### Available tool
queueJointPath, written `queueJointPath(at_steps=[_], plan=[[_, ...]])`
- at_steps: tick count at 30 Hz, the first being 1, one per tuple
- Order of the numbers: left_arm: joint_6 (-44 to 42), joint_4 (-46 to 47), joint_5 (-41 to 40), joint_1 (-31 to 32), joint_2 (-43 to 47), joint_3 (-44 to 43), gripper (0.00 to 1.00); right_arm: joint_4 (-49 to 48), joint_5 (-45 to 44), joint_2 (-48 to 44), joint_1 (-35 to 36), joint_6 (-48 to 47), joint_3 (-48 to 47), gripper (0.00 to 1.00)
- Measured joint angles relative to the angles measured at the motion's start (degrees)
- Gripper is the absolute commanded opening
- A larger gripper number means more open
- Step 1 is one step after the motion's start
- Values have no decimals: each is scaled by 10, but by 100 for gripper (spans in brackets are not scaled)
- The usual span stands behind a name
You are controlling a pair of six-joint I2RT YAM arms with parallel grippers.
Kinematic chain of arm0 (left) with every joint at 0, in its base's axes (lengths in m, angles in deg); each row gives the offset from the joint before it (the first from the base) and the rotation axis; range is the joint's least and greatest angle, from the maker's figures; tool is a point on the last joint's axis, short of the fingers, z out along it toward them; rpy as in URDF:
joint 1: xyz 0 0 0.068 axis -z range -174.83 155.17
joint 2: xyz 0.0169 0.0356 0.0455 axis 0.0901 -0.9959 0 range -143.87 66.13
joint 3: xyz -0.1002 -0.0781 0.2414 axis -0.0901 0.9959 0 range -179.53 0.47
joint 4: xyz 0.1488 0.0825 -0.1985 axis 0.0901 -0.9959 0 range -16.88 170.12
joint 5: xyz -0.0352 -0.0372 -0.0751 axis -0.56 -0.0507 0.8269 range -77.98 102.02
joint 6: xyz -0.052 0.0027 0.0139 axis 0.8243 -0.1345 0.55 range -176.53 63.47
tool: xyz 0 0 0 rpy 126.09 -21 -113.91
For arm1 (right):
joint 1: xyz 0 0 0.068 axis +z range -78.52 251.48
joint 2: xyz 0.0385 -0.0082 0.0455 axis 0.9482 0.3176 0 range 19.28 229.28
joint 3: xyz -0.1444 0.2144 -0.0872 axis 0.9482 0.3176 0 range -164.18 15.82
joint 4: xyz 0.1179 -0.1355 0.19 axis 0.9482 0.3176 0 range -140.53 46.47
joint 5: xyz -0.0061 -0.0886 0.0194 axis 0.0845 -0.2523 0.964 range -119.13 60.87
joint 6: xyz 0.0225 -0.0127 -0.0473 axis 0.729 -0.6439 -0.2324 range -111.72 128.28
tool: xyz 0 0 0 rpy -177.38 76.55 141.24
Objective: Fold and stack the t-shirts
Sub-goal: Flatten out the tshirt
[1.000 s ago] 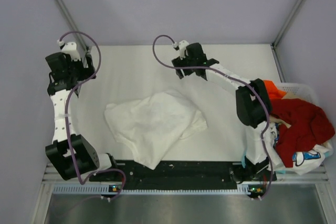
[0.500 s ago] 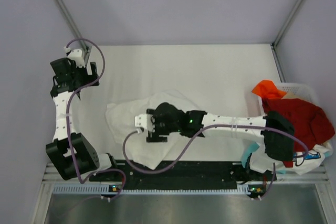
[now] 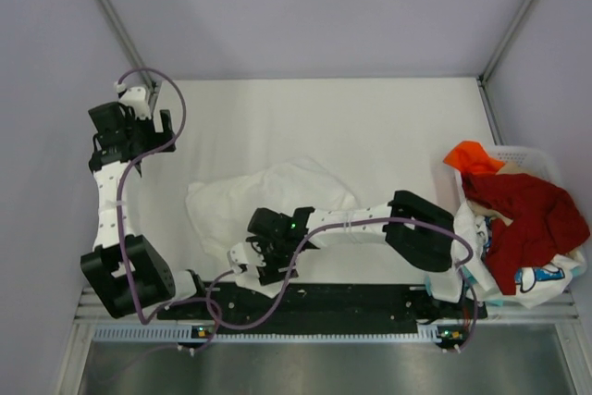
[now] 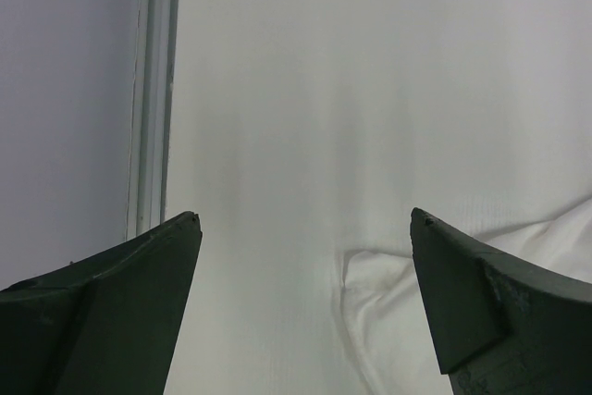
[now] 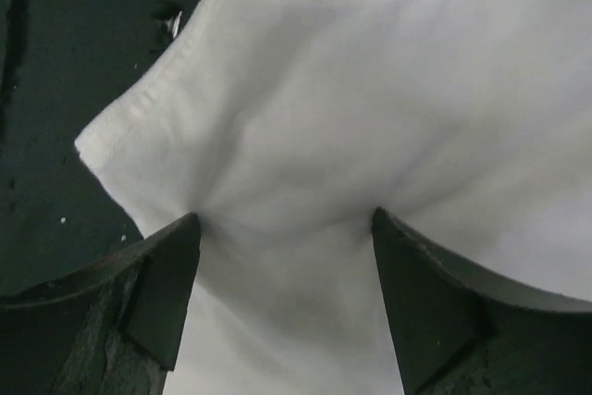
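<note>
Lab: aluminium-framed, plain-walled enclosure [image 3: 521, 16]

The left tool [image 4: 305, 215] hangs wide open over the white table [image 4: 370, 90], its two dark fingers [image 4: 139, 302] filling the bottom corners of the view with nothing between them. A rumpled edge of a white t-shirt [image 4: 398, 293] lies flat on the table just beneath the tool, running from the gap between the fingers out behind the right-hand one. Beyond the left-hand finger a pale metal rail [image 4: 153, 90] borders the table, with a lavender wall [image 4: 65, 90] past it.
</note>
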Motion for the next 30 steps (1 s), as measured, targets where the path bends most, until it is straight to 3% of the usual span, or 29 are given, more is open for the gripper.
queueJointPath(at_steps=[2, 4, 7, 9, 16, 20, 25, 30], plan=[[-5, 0, 2, 0, 4, 3, 98, 11, -10, 22, 2, -12, -4, 68], [-14, 1, 2, 0, 13, 12, 98, 18, -19, 27, 6, -16, -15, 37], [-30, 1, 2, 0, 33, 35, 98, 28, -25, 38, 13, -15, -31, 10], [-40, 0, 1, 0, 43, 50, 98, 33, -27, 45, 15, -10, -44, 0], [-60, 1, -15, -1, 69, 68, 98, 79, -28, 51, 6, 12, -155, 0], [-61, 0, -16, -4, 76, 58, 98, 53, -12, 25, -38, 66, -239, 0], [-51, -3, 8, -4, 73, 7, 99, -15, 2, -98, -188, 183, -207, 0], [-37, 6, 33, 40, 54, -21, 98, -125, 46, -212, -419, 360, -48, 0]])
